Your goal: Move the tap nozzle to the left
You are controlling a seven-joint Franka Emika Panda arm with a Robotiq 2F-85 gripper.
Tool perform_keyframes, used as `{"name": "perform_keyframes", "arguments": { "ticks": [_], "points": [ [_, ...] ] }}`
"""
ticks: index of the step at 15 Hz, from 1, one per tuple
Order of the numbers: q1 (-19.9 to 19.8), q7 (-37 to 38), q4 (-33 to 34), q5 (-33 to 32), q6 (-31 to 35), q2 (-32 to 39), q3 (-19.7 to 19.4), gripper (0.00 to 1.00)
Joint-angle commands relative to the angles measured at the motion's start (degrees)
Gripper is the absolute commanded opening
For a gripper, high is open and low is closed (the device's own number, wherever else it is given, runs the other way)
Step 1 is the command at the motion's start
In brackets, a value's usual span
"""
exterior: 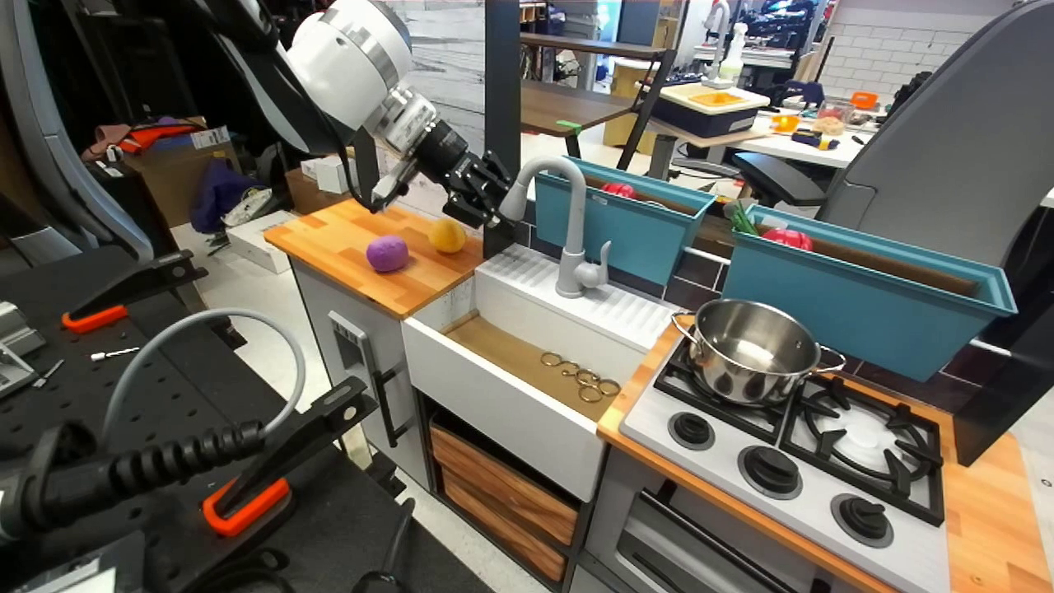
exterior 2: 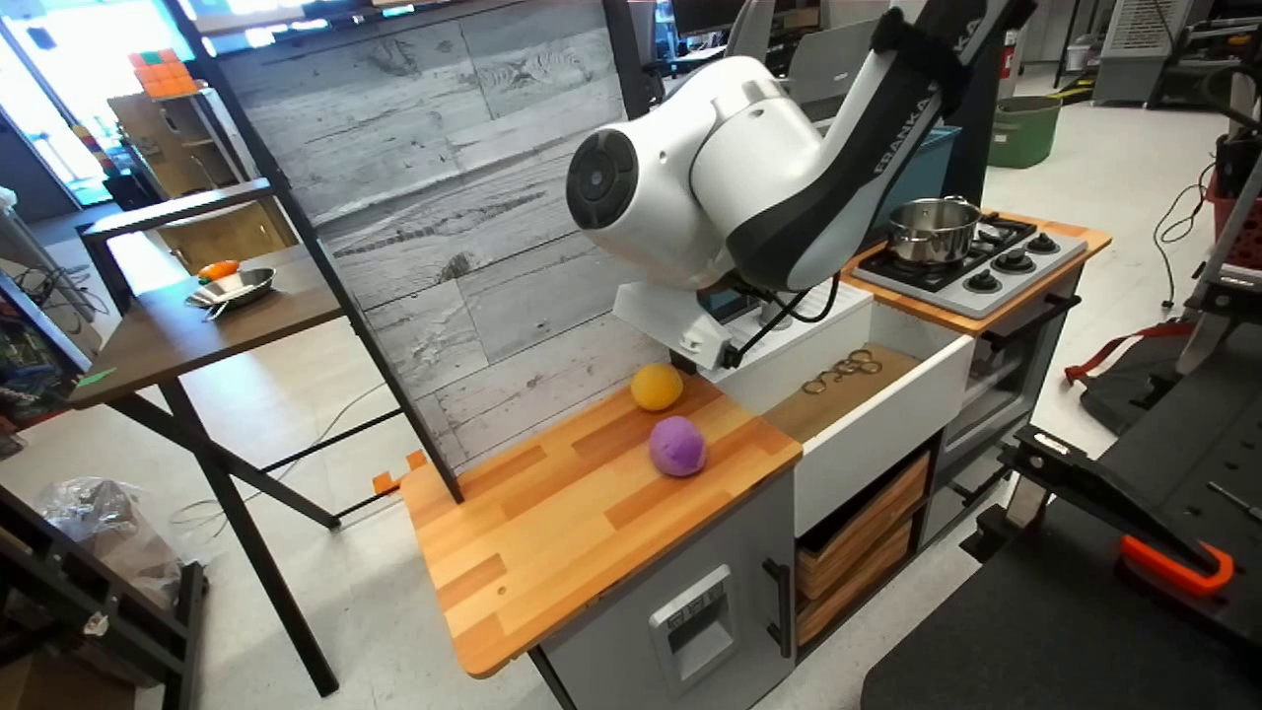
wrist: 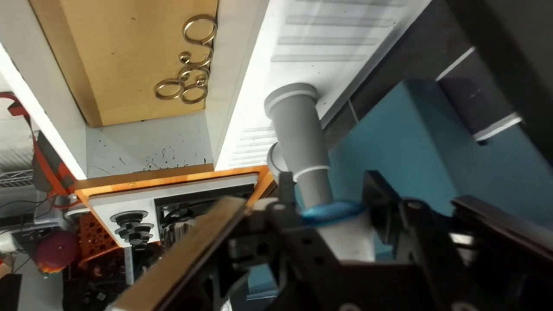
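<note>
In an exterior view, just right of centre in the upper half, the tap nozzle, a slim matte-grey faucet, is standing upright on a white ribbed ledge behind a white rectangular sink. Its round base is flaring out, a small upturned lever is sticking out on the stem's right, and the spout is curving over toward the left of the frame, thickening at its tip. In the wrist view the stem is running down from upper middle, a pale ring is circling it where it is narrowing, and a glossy blue oval is showing below, too blurred to identify.

A black two-fingered pincer is filling the bottom of that frame. Its jaws are standing apart, with what is looking like the spout's pale end between them; whether they are pressing on it cannot be told. A white-and-black robot arm is covering most or all of the tap nozzle in an exterior view. Just below centre there, a purple ball and a yellow-orange ball are resting on a striped wooden desk.
</note>
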Motion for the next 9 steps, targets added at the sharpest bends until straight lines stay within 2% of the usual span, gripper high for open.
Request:
{"name": "perform_keyframes", "arguments": {
  "ticks": [1,4,6,9],
  "points": [
    [5.9,8.8,-3.6,1.0,2.7,-4.3,1.0,0.77],
    [8.3,9.2,-9.0,0.1,7.2,-9.8,2.0,0.98],
    [8.2,8.6,-13.9,-1.5,12.5,-13.8,2.1,1.00],
    [4.7,1.5,-21.1,-1.8,23.4,-19.2,2.5,1.00]
  ]
}}
